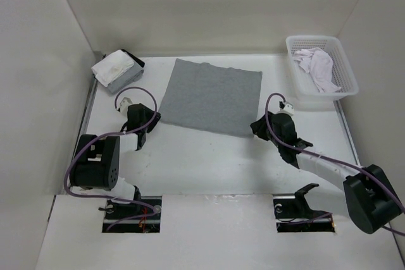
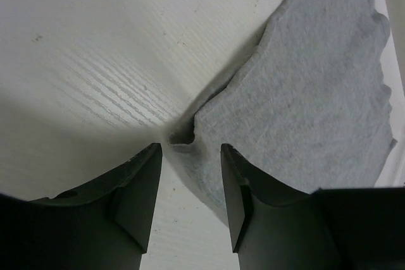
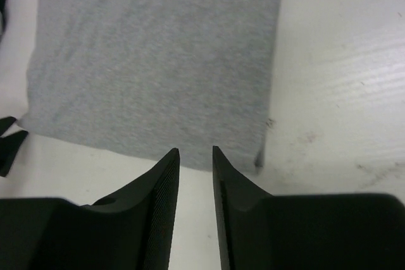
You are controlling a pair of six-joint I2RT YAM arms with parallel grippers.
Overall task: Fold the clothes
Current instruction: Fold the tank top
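The shirt (image 1: 211, 96) lies flat on the counter (image 1: 209, 162), a rough grey rectangle toward the far middle. My left fingers (image 1: 152, 118) sit at its near left corner. In the left wrist view they stand well apart, with the curled-up corner just ahead of the tips and some fabric lying in the gap, not clamped. My right fingers (image 1: 257, 124) are at the near right corner. In the right wrist view the gap is narrow, the tips are at the shirt's near edge, and nothing is pinched. A basket (image 1: 293, 67) holding a white garment (image 1: 318, 66) sits far right, and a stack of folded clothes with a white one on top sits far left.
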